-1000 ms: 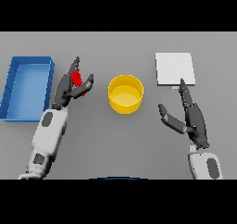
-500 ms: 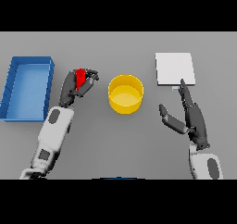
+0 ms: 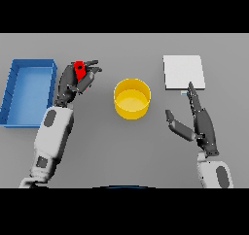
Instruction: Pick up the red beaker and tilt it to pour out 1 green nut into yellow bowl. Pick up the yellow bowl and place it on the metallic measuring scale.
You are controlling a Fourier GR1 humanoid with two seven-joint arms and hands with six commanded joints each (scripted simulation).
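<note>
The red beaker (image 3: 80, 70) is in my left hand (image 3: 73, 82), whose fingers and thumb curl round it, left of the yellow bowl (image 3: 132, 99). The beaker looks lifted off the table; its contents are hidden. The bowl stands at the table's middle and looks empty. The metallic measuring scale (image 3: 183, 72), a pale square plate, lies at the back right. My right hand (image 3: 202, 124) is open, fingers straight, just in front of the scale and right of the bowl.
A blue open bin (image 3: 26, 91) stands at the left edge, right beside my left forearm. The grey table (image 3: 126, 151) is bare in front of the bowl.
My left hand has closed round the red beaker and raised it slightly, moving it back and a little to the left. The right hand has barely moved.
</note>
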